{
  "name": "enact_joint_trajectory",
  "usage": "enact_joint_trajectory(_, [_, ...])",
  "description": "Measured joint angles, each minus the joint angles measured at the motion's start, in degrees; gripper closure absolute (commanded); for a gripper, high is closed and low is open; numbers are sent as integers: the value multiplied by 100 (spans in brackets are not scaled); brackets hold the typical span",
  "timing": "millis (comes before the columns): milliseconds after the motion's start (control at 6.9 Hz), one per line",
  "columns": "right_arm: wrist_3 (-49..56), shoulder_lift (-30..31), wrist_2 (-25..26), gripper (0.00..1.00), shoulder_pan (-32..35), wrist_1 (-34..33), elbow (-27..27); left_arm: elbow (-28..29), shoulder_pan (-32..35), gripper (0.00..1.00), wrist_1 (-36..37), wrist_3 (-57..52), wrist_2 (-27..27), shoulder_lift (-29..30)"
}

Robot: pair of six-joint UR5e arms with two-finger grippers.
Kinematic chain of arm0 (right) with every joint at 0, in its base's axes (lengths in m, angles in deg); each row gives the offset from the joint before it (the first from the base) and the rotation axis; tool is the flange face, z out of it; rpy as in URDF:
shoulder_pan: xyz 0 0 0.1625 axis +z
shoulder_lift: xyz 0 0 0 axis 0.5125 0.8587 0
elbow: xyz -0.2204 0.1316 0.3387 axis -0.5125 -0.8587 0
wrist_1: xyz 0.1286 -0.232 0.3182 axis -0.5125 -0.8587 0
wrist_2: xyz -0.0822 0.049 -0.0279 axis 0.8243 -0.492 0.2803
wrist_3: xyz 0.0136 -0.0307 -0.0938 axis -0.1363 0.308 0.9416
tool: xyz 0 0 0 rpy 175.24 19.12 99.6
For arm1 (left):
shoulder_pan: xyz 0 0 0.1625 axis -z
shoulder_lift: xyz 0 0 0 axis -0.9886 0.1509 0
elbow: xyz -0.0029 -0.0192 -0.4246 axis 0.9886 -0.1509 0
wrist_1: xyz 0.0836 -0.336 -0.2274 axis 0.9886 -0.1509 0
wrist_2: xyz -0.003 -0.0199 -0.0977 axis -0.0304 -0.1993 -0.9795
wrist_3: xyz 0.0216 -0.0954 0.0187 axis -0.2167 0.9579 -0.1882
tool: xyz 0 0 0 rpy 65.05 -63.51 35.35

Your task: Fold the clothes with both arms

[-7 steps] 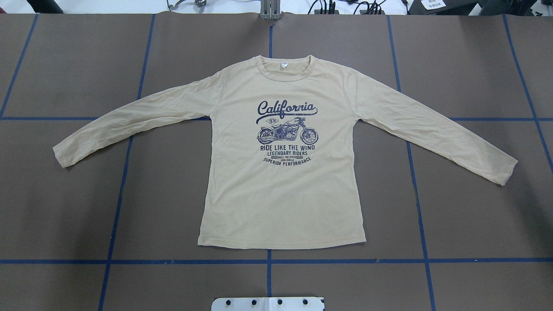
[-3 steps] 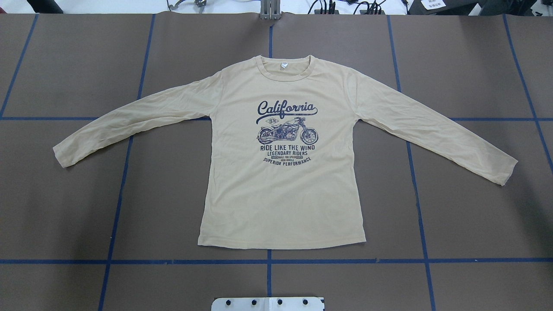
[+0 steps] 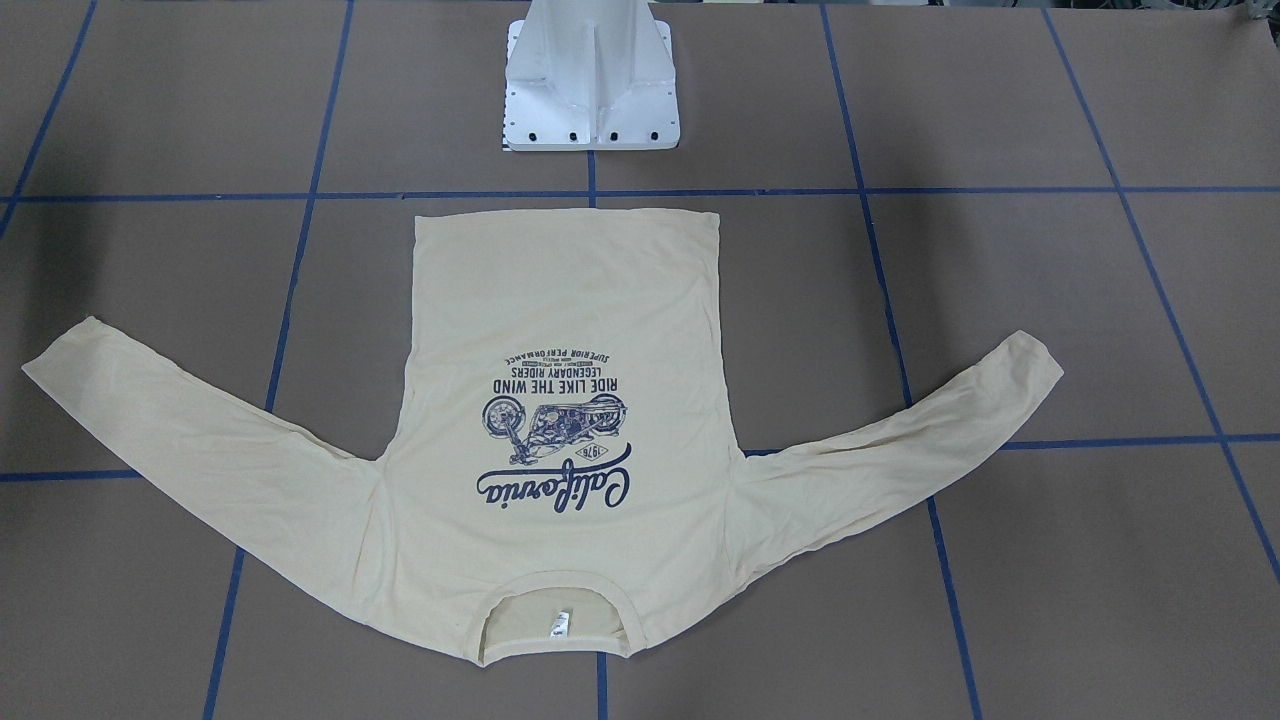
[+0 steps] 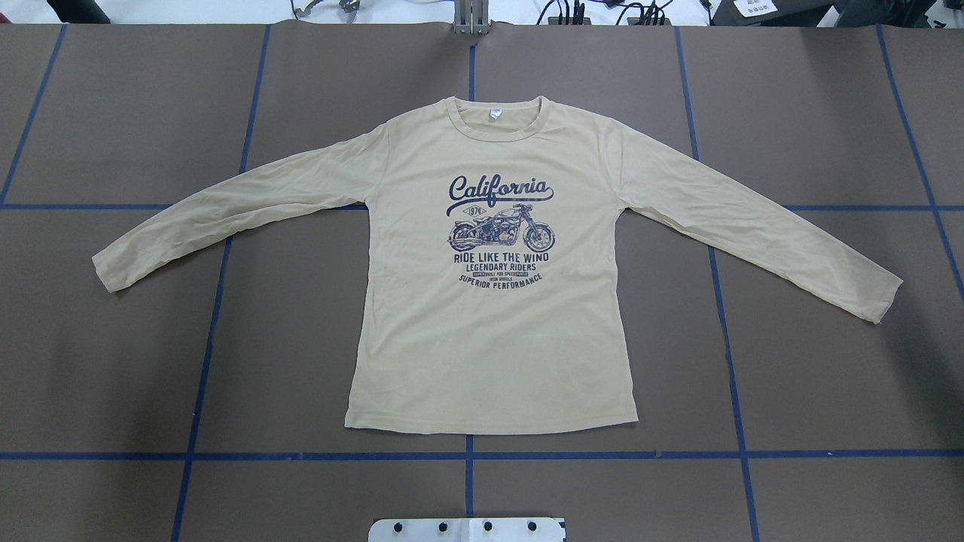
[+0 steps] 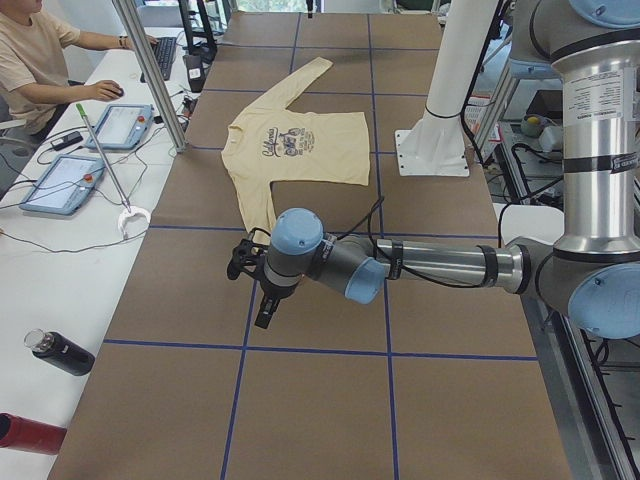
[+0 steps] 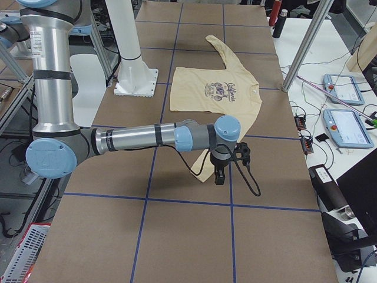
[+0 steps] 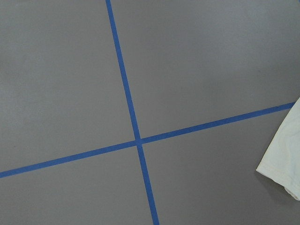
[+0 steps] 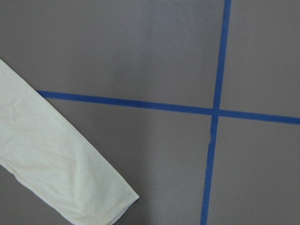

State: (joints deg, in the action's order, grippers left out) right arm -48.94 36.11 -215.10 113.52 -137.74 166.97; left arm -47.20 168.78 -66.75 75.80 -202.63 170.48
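Two arms hung farther out from the pedestal (image 4: 467, 528) than the cuffs. T-shirt (image 4: 489, 354) lay flat, print up, just ahead of the pedestal, hem nearest it, sleeves splayed sideways. Left gripper (image 5: 264, 312) hovered just past the left cuff (image 7: 283, 164), right gripper (image 6: 220, 177) past the right cuff (image 8: 93, 197). I couldn't tell how wide either stood.

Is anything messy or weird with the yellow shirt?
Nothing stands out. The shirt lies flat on the table with its print facing up and both sleeves spread out to the sides. Only small wrinkles show along the sleeves.
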Motion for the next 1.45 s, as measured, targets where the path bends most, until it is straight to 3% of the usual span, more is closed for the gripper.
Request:
enact_joint_trajectory(290, [-1380, -207, -174, 0, -364, 1579, -933, 39, -7, 0, -88, 2, -3, 6])
enact_joint_trajectory(579, [-2616, -275, -149, 2, -763, 2613, -1334, 44, -20, 0, -142, -2, -5, 42])
enact_joint_trajectory(869, [-3173, -263, -112, 4, -1018, 2912, -1411, 53, -32, 0, -356, -1, -1, 61])
enact_joint_trajectory(1449, [-3237, 306, -93, 7, -1285, 3285, -1437, 71, -36, 0, -542, 8, 14, 62])
